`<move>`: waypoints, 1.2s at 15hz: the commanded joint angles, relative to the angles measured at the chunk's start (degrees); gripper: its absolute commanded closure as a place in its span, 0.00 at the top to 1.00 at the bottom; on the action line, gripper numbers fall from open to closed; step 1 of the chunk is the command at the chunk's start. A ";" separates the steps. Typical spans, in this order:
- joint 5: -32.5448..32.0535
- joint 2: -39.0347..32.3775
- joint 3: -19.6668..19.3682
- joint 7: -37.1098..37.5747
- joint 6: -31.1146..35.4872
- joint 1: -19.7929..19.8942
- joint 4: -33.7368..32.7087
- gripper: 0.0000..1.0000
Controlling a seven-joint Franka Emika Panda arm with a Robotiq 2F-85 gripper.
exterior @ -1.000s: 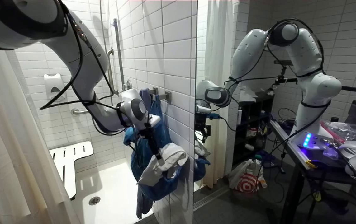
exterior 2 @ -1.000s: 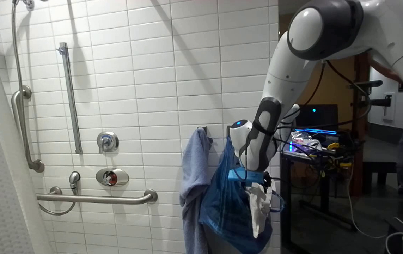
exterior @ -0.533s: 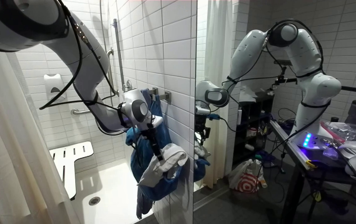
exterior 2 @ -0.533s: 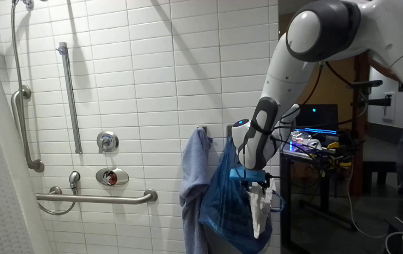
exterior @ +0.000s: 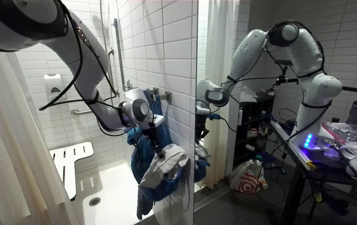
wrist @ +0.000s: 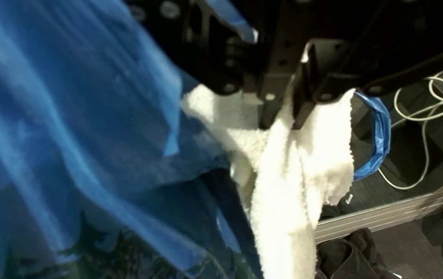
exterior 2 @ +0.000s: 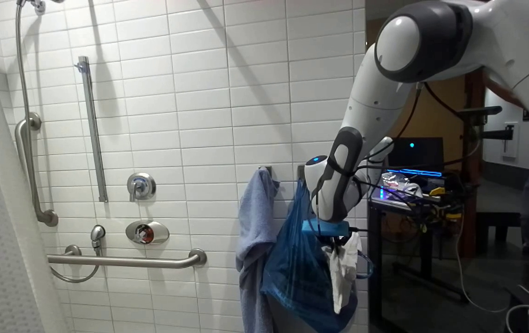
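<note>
My gripper [wrist: 283, 120] points downward, shut on a fold of white towel [wrist: 283, 217] that bunches up between its fingertips. The towel drapes over the opening of a blue plastic bag [wrist: 70, 135], which hangs against the tiled wall. In the exterior views the gripper [exterior: 159, 154] meets the upper part of the white towel [exterior: 166, 165], and the blue bag [exterior 2: 292, 268] hangs right behind and beside it. A loop of blue bag handle [wrist: 380, 135] sticks out to the right of the towel in the wrist view. What lies inside the bag is hidden.
Wall hooks [exterior: 167, 97] carry the bag and a lavender-blue towel [exterior 2: 255, 231] beside it. A grab bar [exterior 2: 125, 262] runs along the wall. The shower curtain [exterior: 19, 140] and fold-down seat [exterior: 81, 150] stand at the left; a mirror [exterior: 215, 200] reflects the arm.
The gripper's fingers, apart a second ago, have come together on the white towel. The wrist has shifted slightly toward the wall, and the towel's upper edge is pinched up a little.
</note>
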State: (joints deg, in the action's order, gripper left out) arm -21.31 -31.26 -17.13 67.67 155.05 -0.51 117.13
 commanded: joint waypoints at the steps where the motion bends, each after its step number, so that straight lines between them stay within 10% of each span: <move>1: 1.01 1.57 -2.34 -1.17 -0.38 -2.22 1.03 0.00; 18: -9.33 7.97 -15.19 4.18 10.84 -15.39 7.31 0.01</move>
State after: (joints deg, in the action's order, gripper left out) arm -27.62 -26.90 -29.41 70.27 163.61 -12.83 120.83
